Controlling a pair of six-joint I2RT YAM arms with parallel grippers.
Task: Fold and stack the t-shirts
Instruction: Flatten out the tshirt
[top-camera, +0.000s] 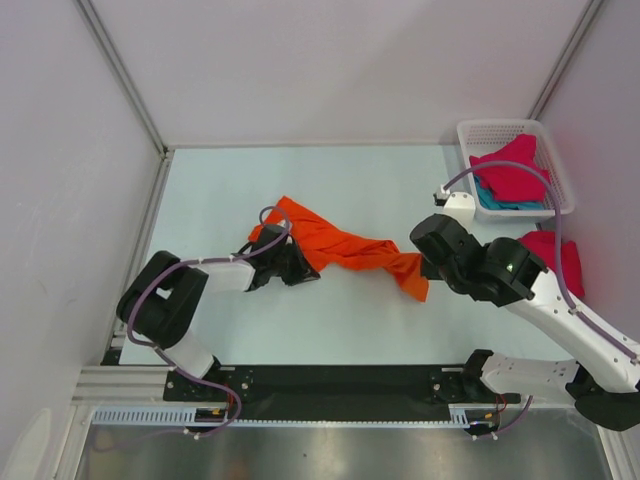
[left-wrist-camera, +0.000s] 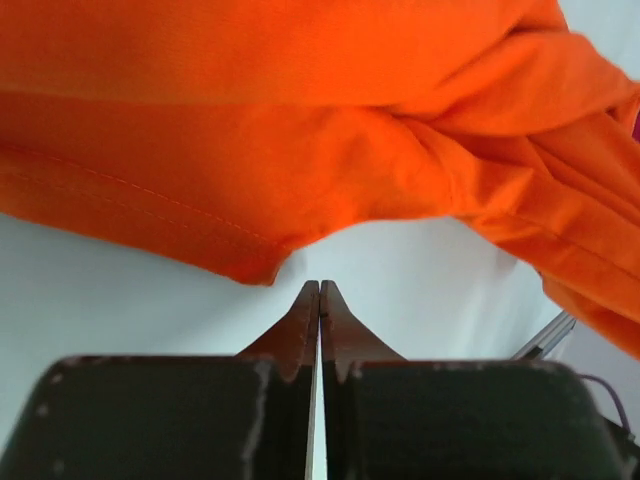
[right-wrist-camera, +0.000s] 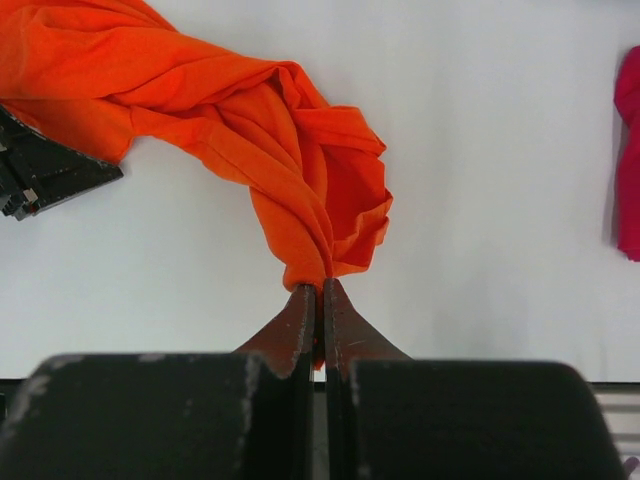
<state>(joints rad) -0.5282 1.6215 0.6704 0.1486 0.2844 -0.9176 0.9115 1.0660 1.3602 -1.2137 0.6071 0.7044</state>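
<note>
The right gripper (right-wrist-camera: 320, 288) pinches the bunched, ropelike orange t-shirt (top-camera: 350, 247); the left gripper (left-wrist-camera: 319, 290) is pressed together.

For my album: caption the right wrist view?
Right gripper shut on a bunched end of the orange t-shirt, against a pale table.

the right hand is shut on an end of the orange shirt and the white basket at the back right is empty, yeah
Not empty: the top view shows a magenta shirt lying over a teal shirt in the white basket. The rest holds: the right hand is shut on an end of the orange shirt, and the basket is at the back right.
</note>
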